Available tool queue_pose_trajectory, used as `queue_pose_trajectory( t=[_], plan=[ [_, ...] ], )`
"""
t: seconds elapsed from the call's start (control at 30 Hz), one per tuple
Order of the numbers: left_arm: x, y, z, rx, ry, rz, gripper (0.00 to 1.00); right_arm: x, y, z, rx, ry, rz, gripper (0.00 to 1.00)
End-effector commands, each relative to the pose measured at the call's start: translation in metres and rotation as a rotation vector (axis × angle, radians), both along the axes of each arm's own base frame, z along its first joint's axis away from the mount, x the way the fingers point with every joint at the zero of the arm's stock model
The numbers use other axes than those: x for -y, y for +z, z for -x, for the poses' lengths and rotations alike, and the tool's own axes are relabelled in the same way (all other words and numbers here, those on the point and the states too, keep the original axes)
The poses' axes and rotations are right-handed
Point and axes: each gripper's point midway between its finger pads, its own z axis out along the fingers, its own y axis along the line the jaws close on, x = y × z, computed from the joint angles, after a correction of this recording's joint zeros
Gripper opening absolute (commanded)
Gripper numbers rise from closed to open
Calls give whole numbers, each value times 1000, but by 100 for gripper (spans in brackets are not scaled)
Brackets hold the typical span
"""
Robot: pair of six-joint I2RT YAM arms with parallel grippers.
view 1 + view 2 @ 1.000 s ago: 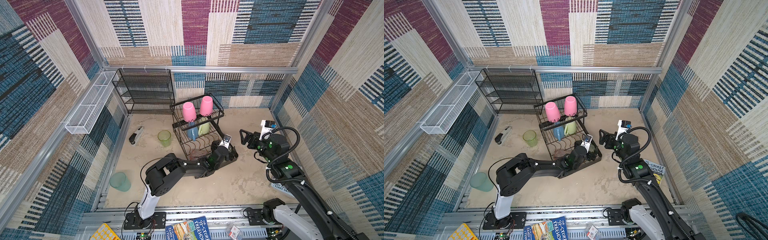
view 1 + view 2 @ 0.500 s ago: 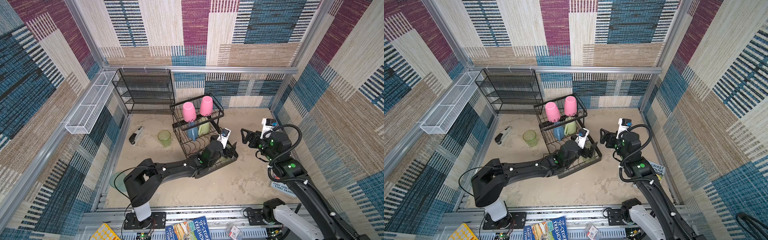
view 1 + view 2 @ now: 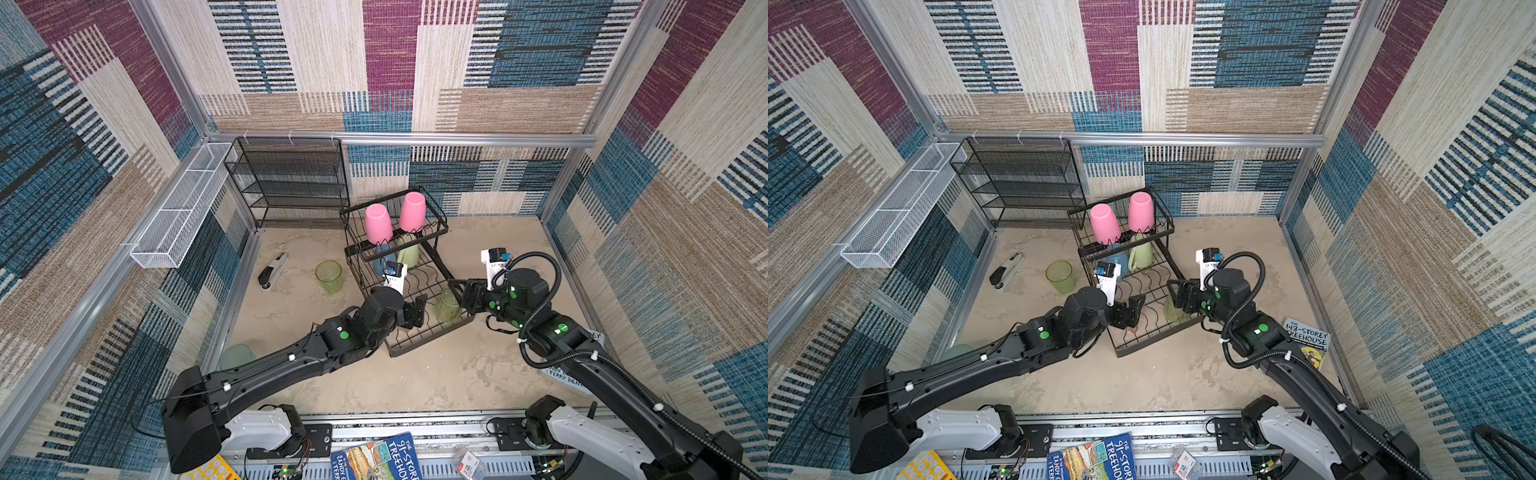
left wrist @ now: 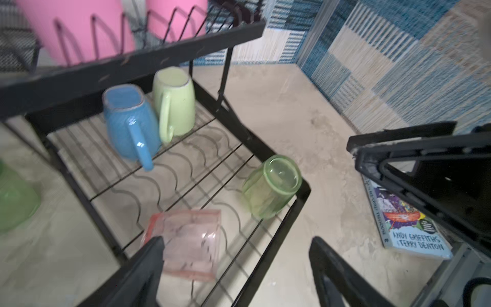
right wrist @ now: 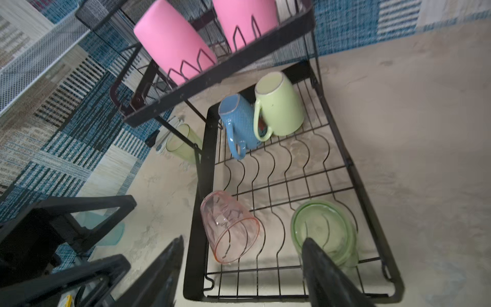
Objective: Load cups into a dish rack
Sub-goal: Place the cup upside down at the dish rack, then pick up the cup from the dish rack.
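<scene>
The black wire dish rack [image 3: 424, 341] stands mid-floor. Its upper basket holds two opaque pink tumblers [image 3: 378, 224]. On the lower tray stand a blue mug [image 4: 130, 125] and a pale-green mug [image 4: 176, 103]. A clear-pink tumbler [image 5: 228, 226] lies there on its side, and a clear-green tumbler [image 3: 446, 305] sits upside down in the near right corner. My left gripper [image 3: 415, 311] hangs open over the tray's near left part, holding nothing. My right gripper [image 3: 461, 293] is open beside the green tumbler, one finger [image 5: 318, 265] in front of it. Another clear-green tumbler [image 3: 328, 276] and a teal tumbler [image 3: 237, 357] stand on the floor.
A black mesh shelf unit [image 3: 291, 183] stands against the back wall, and a white mesh basket [image 3: 178, 208] hangs on the left wall. A stapler [image 3: 272, 270] lies left of the rack. A book [image 3: 1308, 340] lies under my right arm.
My left gripper has drawn back leftward from the tray's near right corner, uncovering the green tumbler there. My right gripper has moved in toward that corner, its jaws narrower.
</scene>
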Motion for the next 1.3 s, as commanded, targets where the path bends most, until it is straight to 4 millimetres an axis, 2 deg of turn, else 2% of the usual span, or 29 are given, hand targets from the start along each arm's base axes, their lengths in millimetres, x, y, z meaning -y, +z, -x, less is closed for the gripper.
queue_pose_trajectory(
  t=[0.0,0.17,0.27,0.37,1.03,1.27],
  plan=[
    [-45,-29,16,-140,129,-39,88,-27,-4,7,-37,23,-71,69],
    [-88,-47,24,-244,245,45,88,-71,-32,21,-132,93,-71,63],
    [-104,-54,22,-309,286,140,88,-90,-52,23,-204,97,-71,58],
    [-112,-53,20,-339,306,195,88,-99,-66,23,-270,81,-93,58],
    [-106,-42,11,-370,260,331,88,-126,-107,1,-392,8,-177,53],
    [-103,-42,8,-380,252,371,88,-135,-88,-8,-326,12,-297,48]
  ],
)
